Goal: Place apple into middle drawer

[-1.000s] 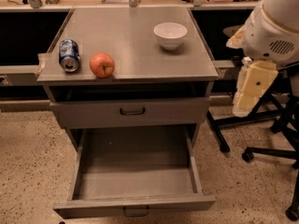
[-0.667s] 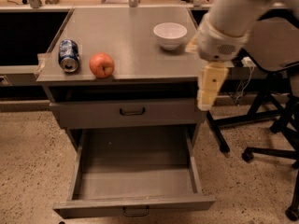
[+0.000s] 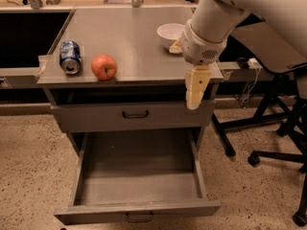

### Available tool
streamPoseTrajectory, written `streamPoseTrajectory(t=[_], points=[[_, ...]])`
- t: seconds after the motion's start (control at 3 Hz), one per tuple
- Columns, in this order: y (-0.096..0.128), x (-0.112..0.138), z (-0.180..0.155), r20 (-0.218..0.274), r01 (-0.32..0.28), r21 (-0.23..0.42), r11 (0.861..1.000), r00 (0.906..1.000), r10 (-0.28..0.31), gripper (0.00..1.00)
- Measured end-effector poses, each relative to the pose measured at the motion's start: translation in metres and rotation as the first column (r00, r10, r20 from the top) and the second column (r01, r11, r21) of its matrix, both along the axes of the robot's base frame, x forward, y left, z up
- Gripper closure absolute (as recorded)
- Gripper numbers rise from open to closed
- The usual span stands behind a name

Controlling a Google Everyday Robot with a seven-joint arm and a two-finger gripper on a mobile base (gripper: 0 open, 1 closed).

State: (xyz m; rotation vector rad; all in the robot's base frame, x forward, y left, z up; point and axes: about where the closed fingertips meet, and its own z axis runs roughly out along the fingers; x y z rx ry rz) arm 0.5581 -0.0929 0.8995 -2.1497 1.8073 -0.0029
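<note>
The apple, red-orange and round, sits on the grey cabinet top near its front left edge. The middle drawer is pulled out wide open below, its flat grey tray bare, with a small dark handle on its front. My gripper hangs down from the white arm at the cabinet's front right corner, in front of the right end of the upper drawer front. It is well to the right of the apple and holds nothing that I can see.
A blue soda can stands just left of the apple. A white bowl stands at the back right of the top. The upper drawer front is closed. Black office chair bases stand to the right on the speckled floor.
My arm has swung left, from beside the cabinet's right side to over its front right corner. The apple, can, bowl and drawer have not moved.
</note>
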Motion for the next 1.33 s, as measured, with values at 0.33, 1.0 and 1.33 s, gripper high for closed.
streamPoseTrajectory(t=[0.33,1.0,1.33], points=[[0.01,0.005,-0.004,-0.007,-0.058,0.036,0.998,0.9983,0.058,0.0],[0.085,0.08,0.013,0.062,-0.26,0.208,0.943,0.9656,0.253,0.0],[0.141,0.113,0.007,0.039,-0.308,0.296,0.904,0.9496,0.311,0.0]])
